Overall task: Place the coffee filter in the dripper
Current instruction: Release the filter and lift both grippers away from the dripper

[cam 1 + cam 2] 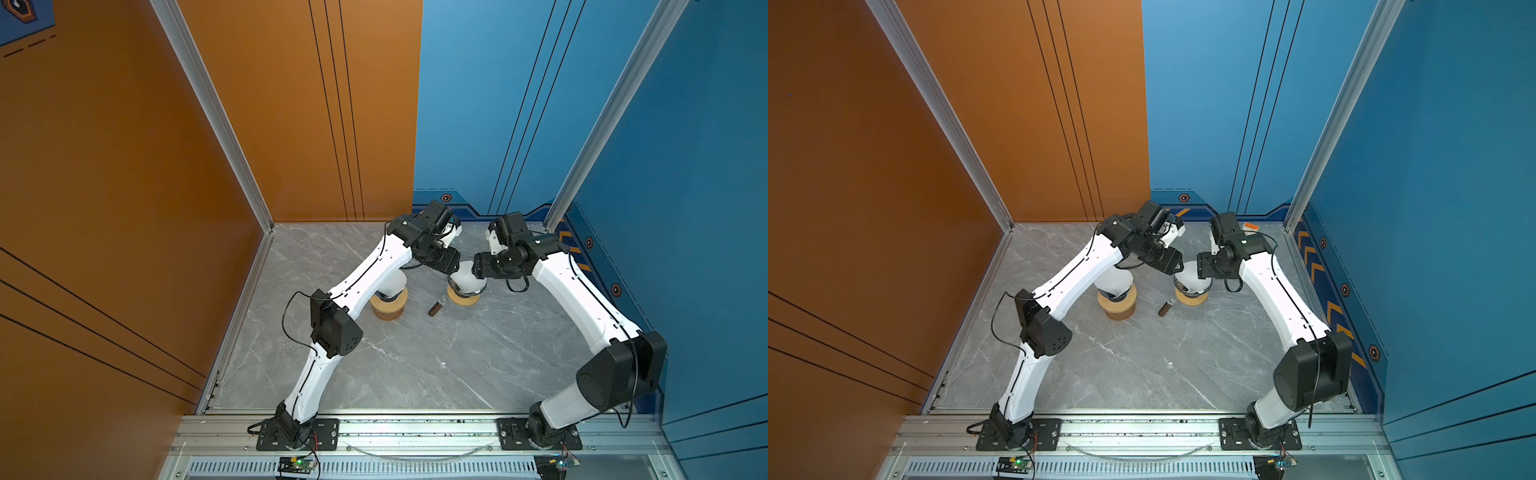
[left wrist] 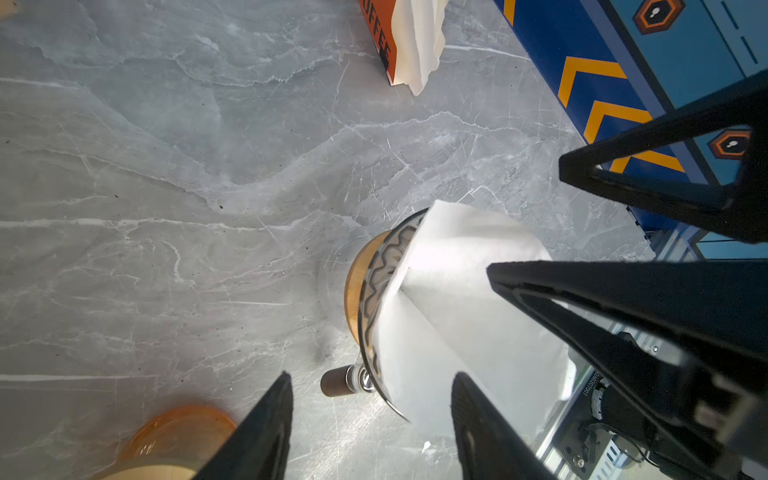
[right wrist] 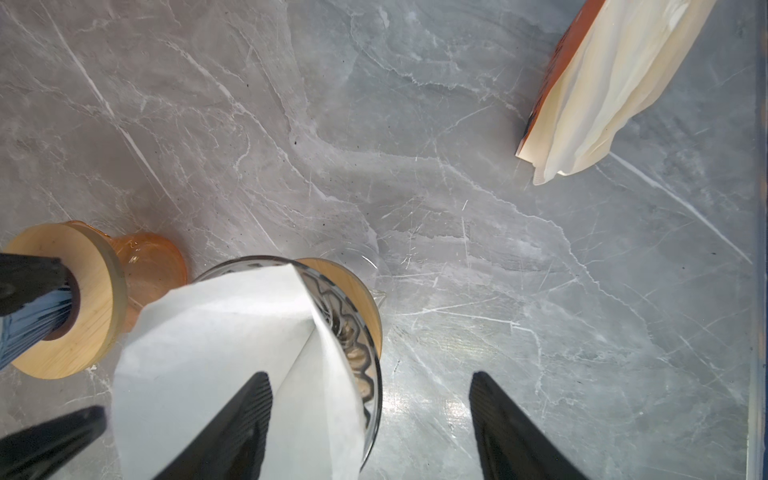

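The table [image 1: 415,365] was mostly bare. The left arm [image 1: 365,274] and right arm [image 1: 582,299] leaned in from either side and met over its far half. A filter pack [image 3: 602,83] lay well apart from the action, and a spare dripper [image 1: 388,309] stood just beside the one that mattered.

And there it was: the dripper [image 3: 353,328], clear ribbed glass, with the filter [image 3: 216,332] sitting in it. In, yes, but riding high, a folded flap above the rim and the cone leaning to one side.

Here was the worry, to my eye. The right gripper [image 3: 370,374] stood spread wide and gripped nothing, yet one finger [image 3: 245,415] lay across the filter, inside it or just over it, I couldn't tell which. Drawn back carelessly, that finger could drag the light filter along or tip it off the glass.

The left gripper [image 2: 371,376] was loose too, jaws apart and empty. The filter's edge lay just beside one finger [image 2: 478,419], and the dripper's brown handle [image 2: 336,380] showed through the gap.
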`<state>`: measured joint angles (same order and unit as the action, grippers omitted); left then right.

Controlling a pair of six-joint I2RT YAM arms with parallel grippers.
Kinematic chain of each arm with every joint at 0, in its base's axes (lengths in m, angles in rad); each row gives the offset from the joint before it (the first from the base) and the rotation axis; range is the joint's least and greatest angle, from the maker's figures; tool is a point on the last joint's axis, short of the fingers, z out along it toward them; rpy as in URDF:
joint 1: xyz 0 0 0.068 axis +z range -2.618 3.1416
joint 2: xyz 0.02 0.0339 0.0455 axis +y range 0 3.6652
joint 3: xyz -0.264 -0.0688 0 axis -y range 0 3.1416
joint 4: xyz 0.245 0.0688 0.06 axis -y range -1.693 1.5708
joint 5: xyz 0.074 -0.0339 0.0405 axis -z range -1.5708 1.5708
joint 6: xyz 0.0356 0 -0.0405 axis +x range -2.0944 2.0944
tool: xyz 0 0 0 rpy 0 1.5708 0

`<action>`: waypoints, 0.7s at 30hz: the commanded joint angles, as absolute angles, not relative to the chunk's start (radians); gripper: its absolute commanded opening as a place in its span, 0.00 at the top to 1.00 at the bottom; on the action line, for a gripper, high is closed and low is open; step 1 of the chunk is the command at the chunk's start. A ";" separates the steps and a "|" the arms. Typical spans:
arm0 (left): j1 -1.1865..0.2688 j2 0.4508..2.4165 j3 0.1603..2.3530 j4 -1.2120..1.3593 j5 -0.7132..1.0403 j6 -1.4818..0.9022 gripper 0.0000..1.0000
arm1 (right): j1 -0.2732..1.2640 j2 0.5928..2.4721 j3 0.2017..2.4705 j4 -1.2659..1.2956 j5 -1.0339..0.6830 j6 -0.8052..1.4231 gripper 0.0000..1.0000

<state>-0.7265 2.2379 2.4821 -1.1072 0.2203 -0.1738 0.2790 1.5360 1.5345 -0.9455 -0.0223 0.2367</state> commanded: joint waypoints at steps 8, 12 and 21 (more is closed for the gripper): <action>-0.729 2.047 2.415 -1.045 0.057 -0.130 0.23 | 0.273 1.289 1.382 -0.694 0.015 0.212 0.15; -0.723 1.902 2.212 -0.883 -0.003 -0.120 0.15 | 0.233 1.179 1.281 -0.566 -0.040 0.230 0.04; -0.650 1.520 1.681 -0.521 -0.139 -0.106 0.01 | 0.122 1.024 1.100 -0.400 0.000 0.260 0.00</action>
<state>-0.6777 1.5967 1.7824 -0.6628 -0.0437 -0.1211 0.1478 1.0588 1.1500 -0.4938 -0.0288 0.2375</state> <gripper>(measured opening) 0.987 0.999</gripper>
